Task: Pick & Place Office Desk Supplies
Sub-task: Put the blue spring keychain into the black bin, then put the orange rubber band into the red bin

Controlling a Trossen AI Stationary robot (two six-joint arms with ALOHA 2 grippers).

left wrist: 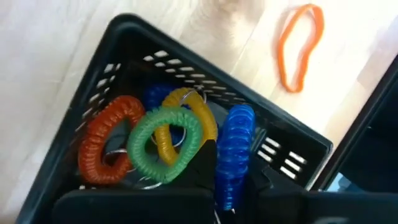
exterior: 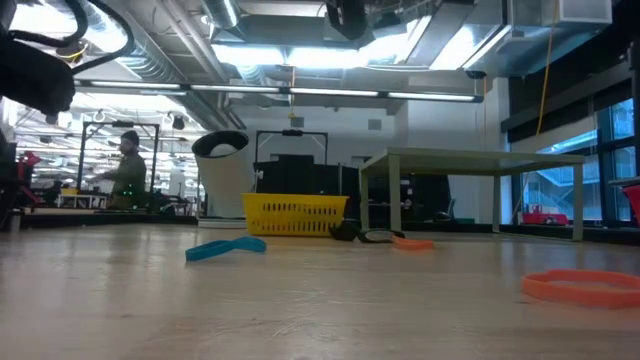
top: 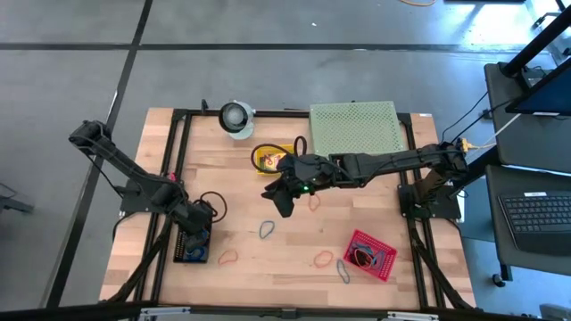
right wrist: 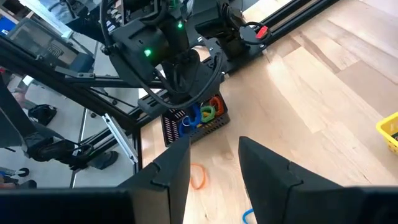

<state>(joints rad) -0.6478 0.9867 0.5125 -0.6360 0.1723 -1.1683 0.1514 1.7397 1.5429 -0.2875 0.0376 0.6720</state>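
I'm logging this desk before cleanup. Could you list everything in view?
Table: one, pale wood, black-framed.
Stand: one, pale green, perforated, far edge.
Roll: one, white-grey, far edge.
Yellow basket: one, beside the stand.
Red basket: one, near right corner.
Black basket: one, left edge.
Coils: five in the black basket: orange, green, yellow, two blue coils.
Orange loops: three, loose on the table.
Bluish loops: two, loose.
Person: one, far behind the table.
Left end effector: over the black basket, closed on a blue coil.
Right end effector: mid-table, open, empty.
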